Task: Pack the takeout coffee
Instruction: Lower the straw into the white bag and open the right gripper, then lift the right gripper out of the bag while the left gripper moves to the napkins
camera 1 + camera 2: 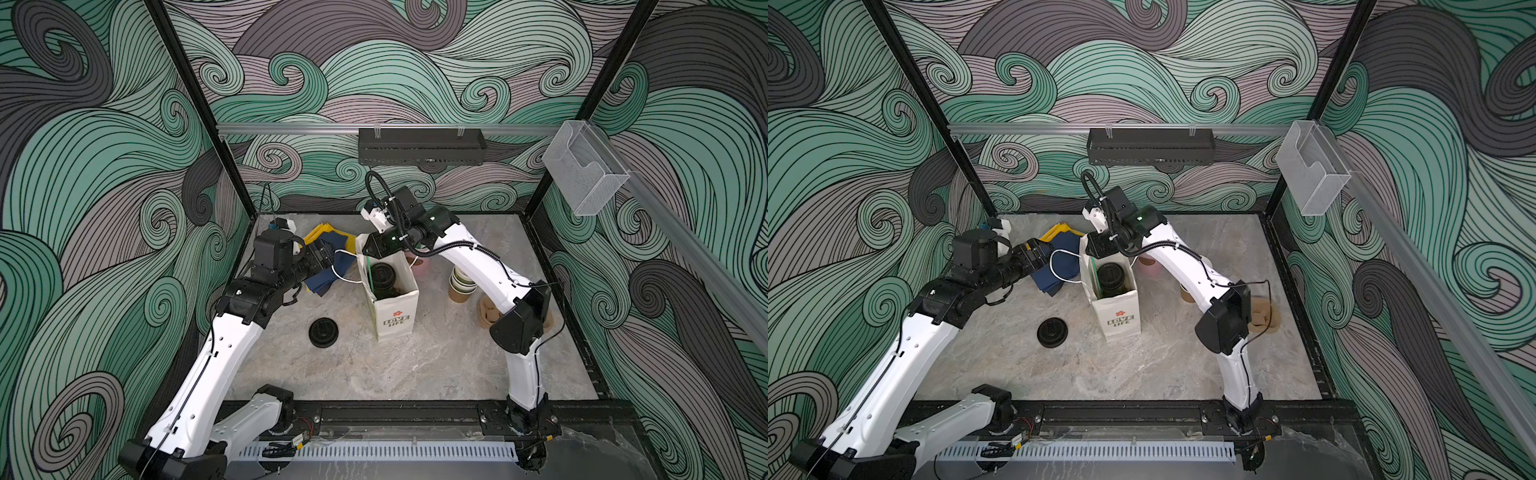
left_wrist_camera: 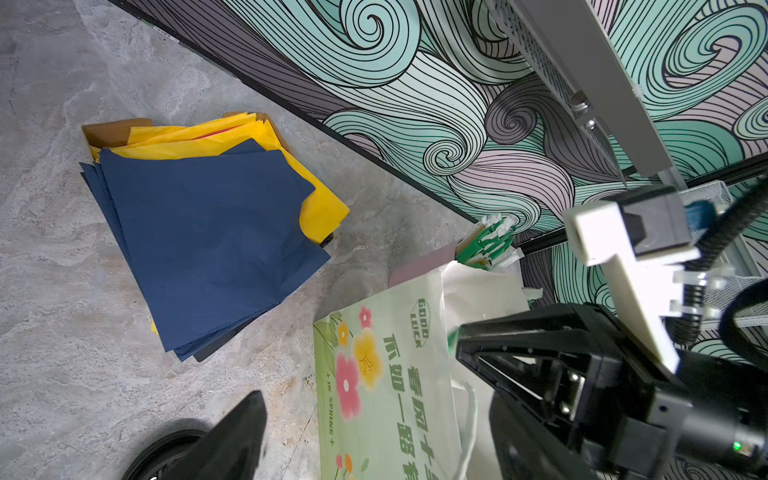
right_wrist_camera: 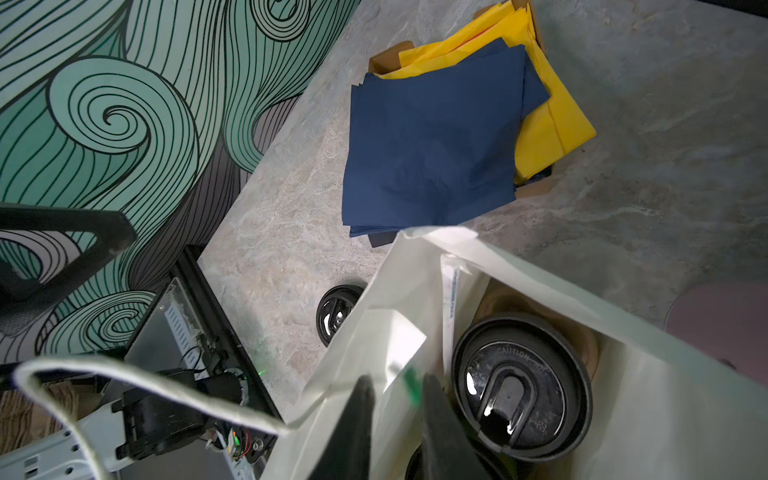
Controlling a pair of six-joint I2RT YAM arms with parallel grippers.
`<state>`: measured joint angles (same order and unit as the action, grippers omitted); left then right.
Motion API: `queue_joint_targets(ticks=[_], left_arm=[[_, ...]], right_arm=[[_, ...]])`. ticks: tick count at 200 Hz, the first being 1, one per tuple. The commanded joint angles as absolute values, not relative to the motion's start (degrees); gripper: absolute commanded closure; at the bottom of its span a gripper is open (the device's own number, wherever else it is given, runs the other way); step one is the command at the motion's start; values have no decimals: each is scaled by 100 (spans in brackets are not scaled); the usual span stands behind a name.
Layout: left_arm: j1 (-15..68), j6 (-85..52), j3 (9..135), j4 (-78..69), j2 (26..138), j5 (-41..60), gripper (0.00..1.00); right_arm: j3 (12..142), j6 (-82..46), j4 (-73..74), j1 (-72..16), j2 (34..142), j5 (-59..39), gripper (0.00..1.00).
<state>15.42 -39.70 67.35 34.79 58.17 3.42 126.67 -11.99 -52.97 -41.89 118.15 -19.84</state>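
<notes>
We find the right claw (image 3: 398,382) at the mouth of the white paper bag (image 1: 395,309), fingers parted just a little, right beside the coffee cup (image 3: 521,386) that stands black-lidded inside it. Over to the left claw (image 1: 330,259): it hangs spread wide above the blue napkins (image 2: 208,241), near the bag. A loose lid lies on the table (image 1: 415,365) in front.

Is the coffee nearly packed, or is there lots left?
One lidded cup already sits in the paper bag. The right tool hangs in the bag's mouth, jaws apart, holding no cup. I can't tell whether another cup is inside; a loose lid lies outside.
</notes>
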Motion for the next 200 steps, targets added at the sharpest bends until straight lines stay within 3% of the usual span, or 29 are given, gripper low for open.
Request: queue_joint_targets(ticks=[1,58,124,160,178,200], left_arm=[[1498,-3981,6785,3354,5878,251,14],[1503,-3938,6917,3227,5949,43,14],[1497,-3885,7348,2998,6411,-523,14],[1211,-4491,8574,5090,7313,-1693,16],[726,-4697,8961,5855,7825,-1295,17],[126,-5004,8609,5760,8103,236,22]], right_arm=[[12927,-1112,-5217,-4210,11787,-1961,64],[13119,-1075,-5356,-3876,10813,-1068,60],[11114,-2084,-5912,-3000,8999,846,63],[10846,-2498,-5918,-2830,8869,1097,63],[10984,-2451,-5916,-2821,9008,1099,63],[11220,-2350,-5913,-2813,9261,990,63]])
